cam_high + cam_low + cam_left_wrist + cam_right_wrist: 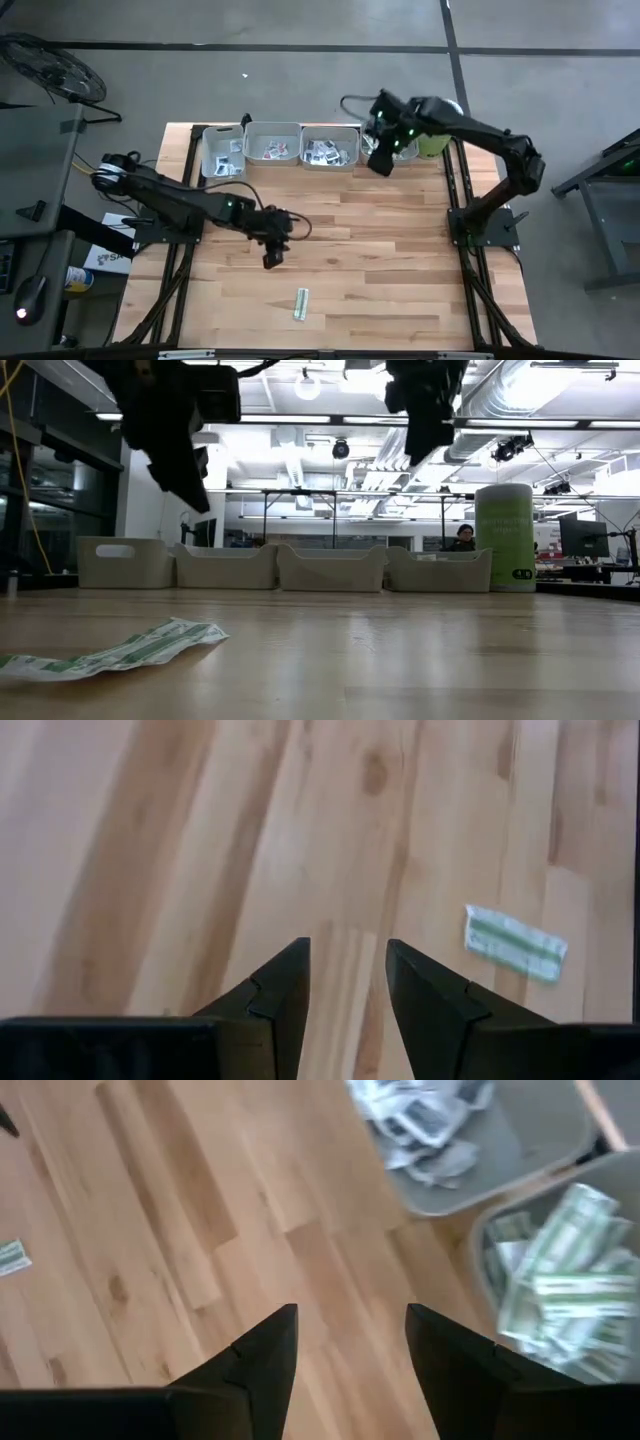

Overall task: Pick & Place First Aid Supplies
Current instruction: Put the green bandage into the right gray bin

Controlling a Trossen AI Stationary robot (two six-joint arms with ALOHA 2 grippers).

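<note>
L gripper is hovering mid-table w/ fingers apart, nothing between them; a green-white strip sachet is lying flat just below and right of it in the high view. R gripper is hanging released by the upper-centre trays, which are holding more sachets.

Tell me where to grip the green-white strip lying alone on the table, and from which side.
Probably from straight above: the strip lies flat on the wood with nothing around it. Grip it across its narrow width, near the middle. The left gripper, open, is the nearer one.
</note>
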